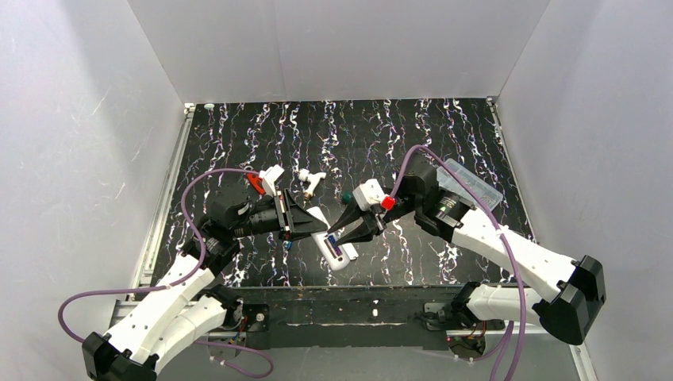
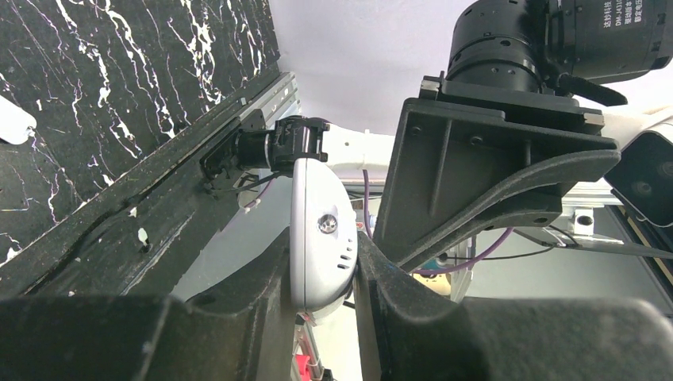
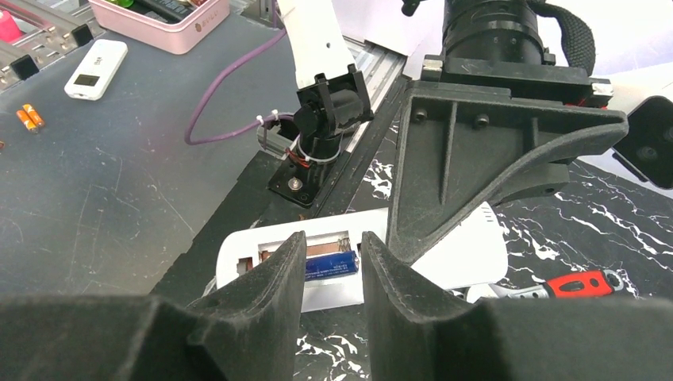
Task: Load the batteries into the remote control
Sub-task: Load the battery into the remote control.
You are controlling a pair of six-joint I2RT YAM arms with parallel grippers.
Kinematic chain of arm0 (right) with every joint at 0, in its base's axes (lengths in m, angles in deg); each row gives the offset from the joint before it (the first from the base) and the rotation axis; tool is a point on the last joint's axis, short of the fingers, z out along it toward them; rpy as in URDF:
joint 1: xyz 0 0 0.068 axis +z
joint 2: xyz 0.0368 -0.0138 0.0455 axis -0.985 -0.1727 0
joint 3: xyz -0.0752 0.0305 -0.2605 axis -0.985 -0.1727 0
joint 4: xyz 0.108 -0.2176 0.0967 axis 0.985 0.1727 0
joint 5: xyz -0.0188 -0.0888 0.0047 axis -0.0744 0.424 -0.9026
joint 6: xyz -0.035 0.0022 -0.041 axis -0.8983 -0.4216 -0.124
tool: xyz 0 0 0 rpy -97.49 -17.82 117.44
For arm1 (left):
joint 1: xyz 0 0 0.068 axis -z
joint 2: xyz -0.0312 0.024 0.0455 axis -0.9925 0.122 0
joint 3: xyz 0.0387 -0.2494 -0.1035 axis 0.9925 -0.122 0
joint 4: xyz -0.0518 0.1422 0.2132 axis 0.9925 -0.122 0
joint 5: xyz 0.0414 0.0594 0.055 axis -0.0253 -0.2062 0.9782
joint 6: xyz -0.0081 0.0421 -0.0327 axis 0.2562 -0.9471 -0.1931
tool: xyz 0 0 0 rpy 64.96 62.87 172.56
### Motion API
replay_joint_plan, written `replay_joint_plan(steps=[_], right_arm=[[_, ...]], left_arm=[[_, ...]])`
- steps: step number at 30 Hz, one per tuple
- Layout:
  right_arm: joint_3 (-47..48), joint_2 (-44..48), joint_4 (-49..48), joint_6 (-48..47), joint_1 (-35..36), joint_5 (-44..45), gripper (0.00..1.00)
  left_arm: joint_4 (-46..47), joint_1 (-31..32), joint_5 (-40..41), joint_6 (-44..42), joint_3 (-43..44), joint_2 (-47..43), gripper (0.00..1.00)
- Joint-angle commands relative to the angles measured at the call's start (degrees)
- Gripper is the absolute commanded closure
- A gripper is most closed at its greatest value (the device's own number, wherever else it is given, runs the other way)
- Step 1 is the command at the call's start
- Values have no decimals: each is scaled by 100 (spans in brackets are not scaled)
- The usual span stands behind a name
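Observation:
The white remote control [image 1: 337,252] lies recess-up near the table's front middle. My left gripper [image 1: 316,225] is shut on its far end; in the left wrist view [image 2: 323,242] the remote's rounded end [image 2: 313,198] is clamped between both fingers. One blue battery [image 3: 332,266] lies in the remote's open recess [image 3: 317,238]. My right gripper [image 1: 343,235] hovers just over that recess, its fingers [image 3: 278,270] slightly apart and holding nothing. In the right wrist view [image 3: 333,238] the battery shows in the gap between them. A second battery is not clearly visible.
A white T-shaped pipe fitting [image 1: 311,181] and a red-handled tool [image 1: 255,184] lie behind the left gripper. A clear plastic box [image 1: 472,184] sits at the right, behind the right arm. A green-handled screwdriver [image 1: 347,196] lies mid-table. The table's front rail [image 1: 341,305] is close.

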Motion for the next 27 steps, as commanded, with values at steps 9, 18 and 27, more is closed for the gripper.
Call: replay_joint_plan(steps=[9, 18, 27], right_arm=[[239, -66, 88, -128, -23, -128, 63], [249, -95, 247, -210, -23, -210, 67], [279, -138, 504, -353, -24, -338, 72]], left_arm=[[305, 26, -269, -17, 270, -60, 100], [300, 26, -269, -14, 293, -49, 100], [298, 27, -217, -20, 311, -54, 100]])
